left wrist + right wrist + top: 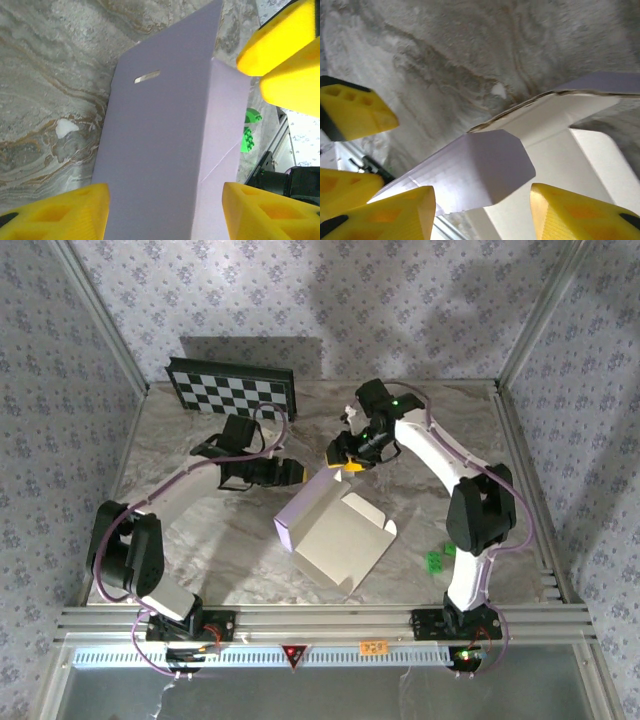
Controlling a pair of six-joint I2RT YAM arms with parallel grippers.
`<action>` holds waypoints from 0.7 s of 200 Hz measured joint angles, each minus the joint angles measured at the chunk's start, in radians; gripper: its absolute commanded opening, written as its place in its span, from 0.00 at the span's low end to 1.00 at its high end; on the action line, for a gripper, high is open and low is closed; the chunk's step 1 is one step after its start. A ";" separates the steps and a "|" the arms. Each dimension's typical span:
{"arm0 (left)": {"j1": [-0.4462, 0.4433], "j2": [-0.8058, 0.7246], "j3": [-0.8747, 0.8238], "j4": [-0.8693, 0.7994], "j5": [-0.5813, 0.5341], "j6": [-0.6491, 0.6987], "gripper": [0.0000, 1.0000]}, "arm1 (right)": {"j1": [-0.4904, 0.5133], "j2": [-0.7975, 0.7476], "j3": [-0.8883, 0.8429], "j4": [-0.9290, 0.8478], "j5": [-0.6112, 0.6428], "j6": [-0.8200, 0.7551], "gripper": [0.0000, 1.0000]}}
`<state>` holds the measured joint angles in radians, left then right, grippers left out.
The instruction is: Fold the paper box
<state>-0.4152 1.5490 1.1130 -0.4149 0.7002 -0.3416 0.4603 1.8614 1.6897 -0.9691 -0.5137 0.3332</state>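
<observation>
Centrally, paper box [335, 535] edge between left hand [297, 473] and right hand [347, 463]

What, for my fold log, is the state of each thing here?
paper box: partly folded, one lavender panel raised, the rest lying open
left gripper: open, fingers short of the raised panel
right gripper: open, fingers short of a flap
checkerboard panel: propped up at the back
</observation>
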 measured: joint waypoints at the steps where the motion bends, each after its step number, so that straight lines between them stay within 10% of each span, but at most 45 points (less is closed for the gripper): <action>1: 0.000 0.000 0.000 0.000 0.000 0.000 0.62 | 0.000 -0.002 0.000 0.000 0.002 0.000 0.54; 140: -0.068 0.111 0.111 -0.032 -0.005 0.032 0.54 | -0.031 -0.332 -0.467 0.315 0.241 0.182 0.53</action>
<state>-0.4828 1.6600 1.2243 -0.4465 0.6956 -0.3096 0.4294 1.5295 1.2224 -0.6540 -0.2726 0.5156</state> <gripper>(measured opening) 0.552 0.533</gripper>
